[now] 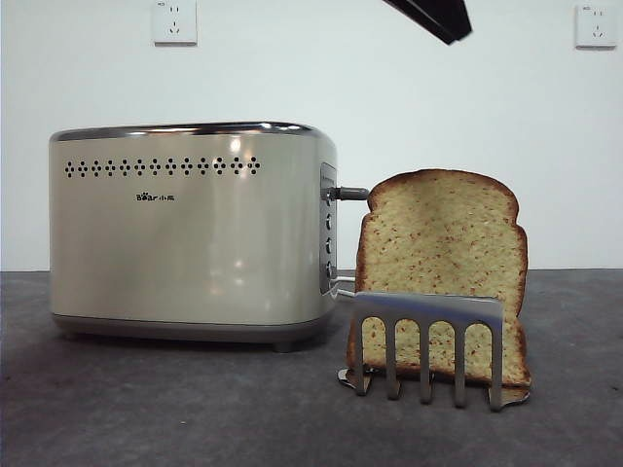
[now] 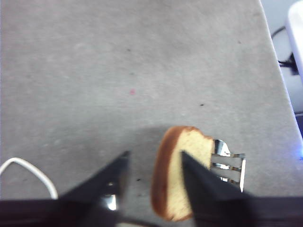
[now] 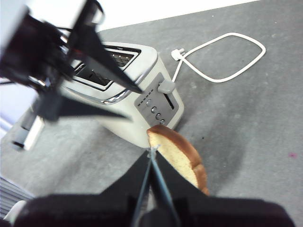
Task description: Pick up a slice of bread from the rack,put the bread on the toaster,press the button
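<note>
Bread waiting in the rack, nothing moved yet.

The slice of bread (image 1: pixel 443 268) is standing upright in the rack (image 1: pixel 428 336), just beside the toaster (image 1: pixel 190 233), whose button (image 1: pixel 348 194) is sitting raised. The left gripper (image 2: pixel 154 163) is hovering above the slice with jaws spread, probably lining up to pinch it, though its height is hard to judge. The right gripper (image 3: pixel 151 153) is hanging nearby, jaws pressed together. Picking, loading and pressing are all remaining.

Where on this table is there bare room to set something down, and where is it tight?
Bare grey table lies in front of the toaster and to the right of the slice of bread. It is crowded where the rack stands close by the toaster's button. The left hand, open, hovers over the slice.
</note>
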Robot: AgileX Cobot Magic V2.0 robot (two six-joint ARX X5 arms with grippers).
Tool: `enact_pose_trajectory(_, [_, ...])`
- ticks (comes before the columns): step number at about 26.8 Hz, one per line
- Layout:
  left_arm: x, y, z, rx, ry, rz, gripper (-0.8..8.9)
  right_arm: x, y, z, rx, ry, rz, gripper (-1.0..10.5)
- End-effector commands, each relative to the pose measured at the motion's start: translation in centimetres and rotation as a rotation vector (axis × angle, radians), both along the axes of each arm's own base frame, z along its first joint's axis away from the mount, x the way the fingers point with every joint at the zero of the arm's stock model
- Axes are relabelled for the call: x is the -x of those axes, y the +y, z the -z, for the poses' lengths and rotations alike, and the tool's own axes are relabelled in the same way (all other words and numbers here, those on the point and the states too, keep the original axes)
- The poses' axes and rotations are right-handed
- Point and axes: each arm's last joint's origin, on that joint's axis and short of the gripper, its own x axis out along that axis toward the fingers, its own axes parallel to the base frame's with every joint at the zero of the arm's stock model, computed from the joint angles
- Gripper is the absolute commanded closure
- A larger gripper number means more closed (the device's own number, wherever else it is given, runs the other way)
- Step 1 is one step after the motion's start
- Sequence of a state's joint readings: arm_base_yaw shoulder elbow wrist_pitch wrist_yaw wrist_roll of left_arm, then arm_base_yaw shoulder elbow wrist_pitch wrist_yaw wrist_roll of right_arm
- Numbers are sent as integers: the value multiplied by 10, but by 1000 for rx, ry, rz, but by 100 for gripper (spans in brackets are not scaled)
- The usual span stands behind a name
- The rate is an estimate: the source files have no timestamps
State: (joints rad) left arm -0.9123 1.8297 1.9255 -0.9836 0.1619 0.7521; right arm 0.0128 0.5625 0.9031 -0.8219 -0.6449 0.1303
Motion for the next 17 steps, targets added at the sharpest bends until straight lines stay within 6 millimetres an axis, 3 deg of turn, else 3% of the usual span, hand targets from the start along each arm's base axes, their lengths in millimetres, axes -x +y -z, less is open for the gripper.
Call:
enact_pose_trajectory(1, [0,-9,10,-26,18,11,272,1,0,-2,-2,-16,-23,948])
enact_pose_trajectory(11, [-11,-26,49,-121,109,-5,275,1,0,-1,-1,-14,-24,948])
enact_pose_trajectory(17, [-21,-38,82,-190,159,-13,284,1,0,0,-1,-1,-23,948])
